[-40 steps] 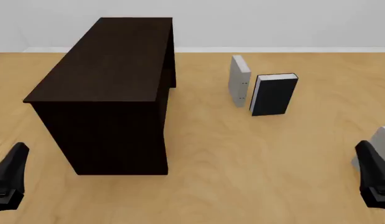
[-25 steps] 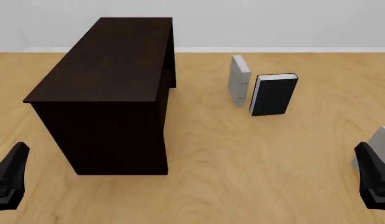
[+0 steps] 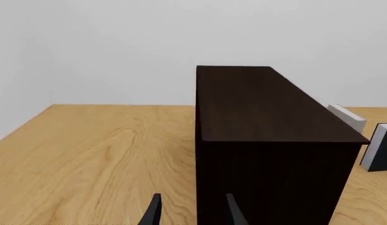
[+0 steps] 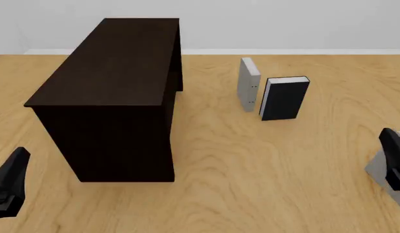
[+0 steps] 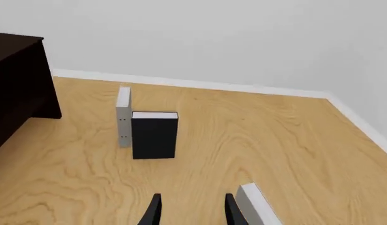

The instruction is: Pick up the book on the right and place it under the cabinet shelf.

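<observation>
A: What's changed since the last frame?

B: My right gripper (image 4: 395, 160) has shifted right and slightly up in the front view since half a second ago. More of it is cut off by the frame edge now. Left gripper (image 4: 9, 182) hasn't budged. Books and cabinet are where they were.

A: Claw state?

B: Right wrist view: right gripper (image 5: 190, 210) has its two dark fingers apart with bare floor between them, nothing held. Left wrist view: left gripper (image 3: 190, 210) same, fingers spread, empty, with the near end of the cabinet shelf (image 3: 268, 136) just ahead.

A: Where's the target book?

B: The book (image 4: 384, 162) is at the far right edge of the front view, light grey, standing on the wooden floor (image 4: 264, 165), partly hidden behind my right gripper. In the right wrist view the book (image 5: 259, 206) sits just beside the finger on that side. I can't tell if they touch. It's well apart from the cabinet.

A: Cabinet?

B: Cabinet shelf (image 4: 116, 97) is on the left half of the floor, dark brown, flat top, long axis running away from me.

A: Other clutter?

B: Second grey book (image 4: 248, 83) and black book (image 4: 284, 97), both upright, just beside each other, beyond and left of the target, right of the cabinet. Same pair shows in the right wrist view: grey book (image 5: 123, 116), black book (image 5: 154, 135).
</observation>
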